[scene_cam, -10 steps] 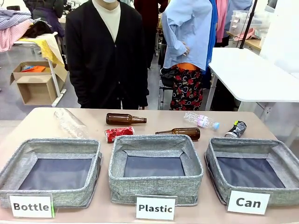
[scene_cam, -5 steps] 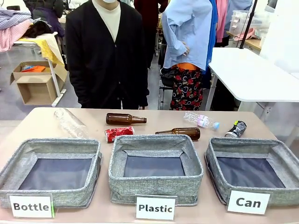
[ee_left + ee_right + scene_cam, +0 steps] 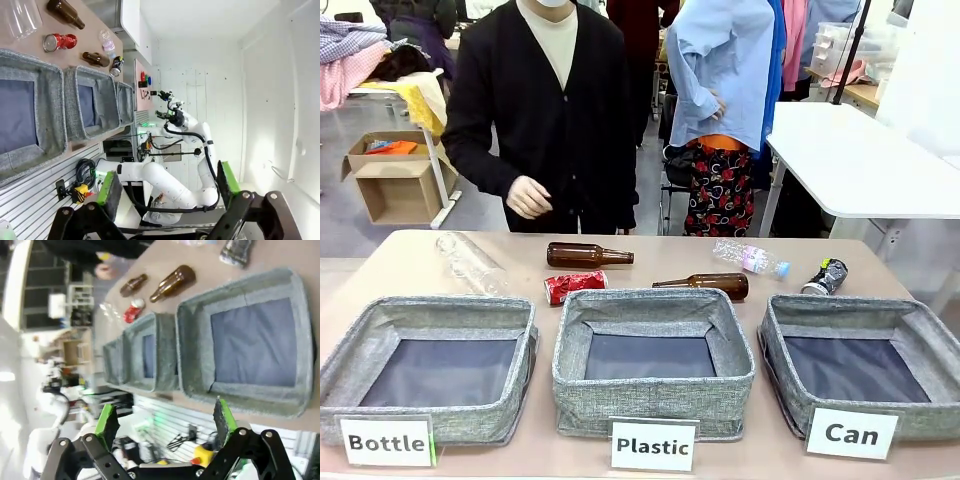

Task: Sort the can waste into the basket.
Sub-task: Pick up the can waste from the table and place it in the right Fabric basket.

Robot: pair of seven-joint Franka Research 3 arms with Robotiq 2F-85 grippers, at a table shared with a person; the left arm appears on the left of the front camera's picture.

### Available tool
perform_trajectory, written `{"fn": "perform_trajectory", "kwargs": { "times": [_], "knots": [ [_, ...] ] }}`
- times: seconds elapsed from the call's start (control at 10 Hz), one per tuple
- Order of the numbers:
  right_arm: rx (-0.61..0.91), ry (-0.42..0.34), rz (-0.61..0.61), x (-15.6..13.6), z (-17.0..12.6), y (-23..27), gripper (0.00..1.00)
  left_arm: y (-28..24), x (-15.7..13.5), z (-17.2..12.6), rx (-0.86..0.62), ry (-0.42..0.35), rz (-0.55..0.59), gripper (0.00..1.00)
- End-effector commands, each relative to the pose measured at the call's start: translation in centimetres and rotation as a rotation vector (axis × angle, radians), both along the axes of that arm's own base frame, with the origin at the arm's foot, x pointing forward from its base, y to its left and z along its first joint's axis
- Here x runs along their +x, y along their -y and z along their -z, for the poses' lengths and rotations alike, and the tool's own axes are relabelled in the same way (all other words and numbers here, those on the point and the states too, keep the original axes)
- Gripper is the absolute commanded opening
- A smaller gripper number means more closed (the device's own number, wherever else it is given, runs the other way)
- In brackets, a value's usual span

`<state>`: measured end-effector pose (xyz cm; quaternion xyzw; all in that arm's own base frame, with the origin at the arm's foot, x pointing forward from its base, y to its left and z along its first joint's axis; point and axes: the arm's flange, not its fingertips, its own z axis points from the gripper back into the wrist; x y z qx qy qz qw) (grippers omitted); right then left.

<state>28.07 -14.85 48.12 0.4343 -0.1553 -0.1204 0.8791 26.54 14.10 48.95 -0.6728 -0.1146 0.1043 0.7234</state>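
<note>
Blur softens my right wrist view: the dark can (image 3: 237, 251) is cut off by the top edge there, and the crushed red can (image 3: 132, 311) is a small red fleck whose print I cannot read. From the front, the dark can lies on the table (image 3: 410, 262) just behind the far rim of the Can basket (image 3: 918, 322), toward its left end; whether they touch I cannot tell. The red can lies just behind the far left corner of the Plastic basket (image 3: 650, 300), well apart from the Can basket, whose right side runs off the picture. The person's hand (image 3: 528, 196) hangs loosely curled above the table's far edge, touching nothing. My left gripper (image 3: 168, 174) and right gripper (image 3: 165, 407) hover clear of the table on my side, jaws spread wide, holding nothing.
</note>
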Motion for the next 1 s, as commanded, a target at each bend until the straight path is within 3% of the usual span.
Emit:
{"fn": "perform_trajectory", "kwargs": {
  "times": [0.0, 0.2, 0.4, 0.5, 0.6, 0.7, 0.8, 0.9],
  "knots": [
    [-0.304, 0.020, -0.021, 4.6, -1.8, -3.6, 1.00, -0.3, -0.2, -0.2, 0.006, 0.011, 0.014, 1.00],
    [-0.615, -0.126, -0.067, 8.8, -2.4, -6.3, 1.00, -0.3, -0.2, -0.2, 0.006, 0.011, 0.014, 1.00],
    [-0.686, -0.203, -0.101, 11.0, -1.2, -8.0, 1.00, -0.3, -0.2, -0.2, 0.006, 0.011, 0.014, 1.00],
    [-0.683, -0.180, -0.086, 10.9, -1.2, -8.0, 1.00, -0.3, -0.2, -0.2, 0.006, 0.011, 0.014, 1.00],
    [-0.588, -0.084, -0.034, 9.2, -2.2, -7.6, 1.00, -0.3, -0.2, -0.2, 0.006, 0.011, 0.014, 1.00],
    [-0.704, -0.167, -0.097, 10.9, -0.5, -8.6, 1.00, -0.3, -0.2, -0.2, 0.006, 0.011, 0.014, 1.00],
    [-0.682, -0.163, -0.084, 10.8, -0.6, -8.0, 1.00, -0.3, -0.2, -0.2, 0.006, 0.011, 0.014, 1.00],
    [-0.780, -0.124, -0.105, 8.8, -1.4, -9.6, 1.00, -0.3, -0.2, -0.2, 0.006, 0.011, 0.014, 1.00]
  ]
}}
